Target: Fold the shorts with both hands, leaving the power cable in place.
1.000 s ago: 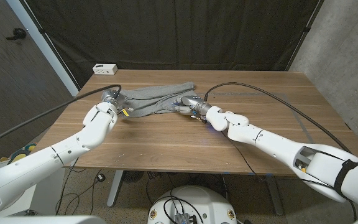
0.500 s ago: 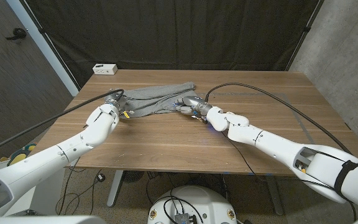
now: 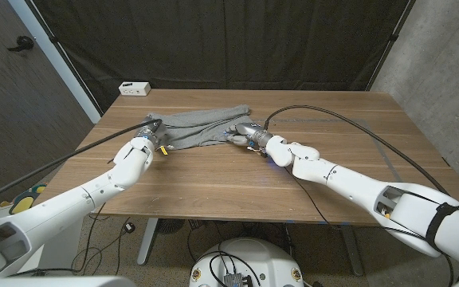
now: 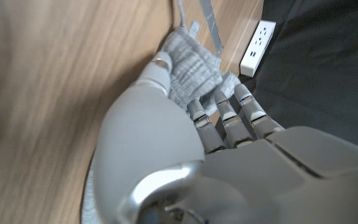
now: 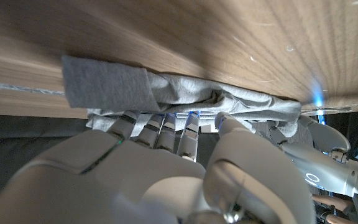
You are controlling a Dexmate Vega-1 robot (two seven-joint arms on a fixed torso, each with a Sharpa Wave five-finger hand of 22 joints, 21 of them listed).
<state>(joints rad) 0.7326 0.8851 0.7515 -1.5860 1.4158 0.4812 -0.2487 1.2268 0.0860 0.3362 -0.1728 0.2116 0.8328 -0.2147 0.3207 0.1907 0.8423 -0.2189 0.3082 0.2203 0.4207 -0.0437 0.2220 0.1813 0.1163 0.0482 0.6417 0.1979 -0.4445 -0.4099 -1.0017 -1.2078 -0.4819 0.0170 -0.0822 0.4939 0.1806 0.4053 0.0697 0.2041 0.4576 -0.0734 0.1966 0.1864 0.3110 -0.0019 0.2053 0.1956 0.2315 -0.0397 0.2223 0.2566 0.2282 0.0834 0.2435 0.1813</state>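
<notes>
Grey knit fabric shorts [image 3: 200, 128] bunched between hands: left hand [image 3: 154, 136] is closing on one end, right hand [image 3: 244, 135] grips the other, on wooden worktop [image 3: 213, 179].

Wooden table [image 3: 213, 179], brown grain, rectangular, on metal legs [image 3: 147, 239]. Black curtain [image 3: 229, 44] hangs behind the table across the back. Grey concrete wall [image 3: 441, 72] at right. Dark grey panel [image 3: 14, 88] at left with a black handle [image 3: 21, 44]; pale strip [image 3: 58, 60] runs slanted between panel and curtain. White power strip [image 3: 135, 88] sits on the table's far left corner, just before the curtain. Loose cables on the grey floor [image 3: 114, 247] under the table. Light is even, soft; faint sheen on the tabletop.
</notes>
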